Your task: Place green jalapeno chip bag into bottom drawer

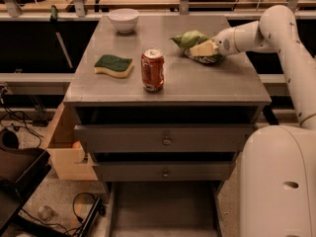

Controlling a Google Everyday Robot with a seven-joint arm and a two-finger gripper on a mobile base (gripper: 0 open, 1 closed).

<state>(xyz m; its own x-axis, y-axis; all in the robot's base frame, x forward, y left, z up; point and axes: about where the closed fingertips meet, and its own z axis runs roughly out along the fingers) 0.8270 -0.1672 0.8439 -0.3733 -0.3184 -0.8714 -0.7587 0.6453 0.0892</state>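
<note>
The green jalapeno chip bag [189, 38] lies on the grey cabinet top [197, 83] at the back right, wrinkled, light green with a darker part below. My gripper [199, 49] reaches in from the right and sits low on the bag, shut on it, with the bag resting on the top. The bottom drawer [163, 209] is pulled out at the foot of the cabinet, a flat grey tray with low side walls, with nothing in the part that shows.
A red soda can [152, 69] stands front centre on the top. A green-topped yellow sponge [114, 65] lies to its left, and a white bowl [123, 19] sits at the back left. Two shut drawer fronts [166, 139] sit above the open one. My white base [279, 181] stands to the right.
</note>
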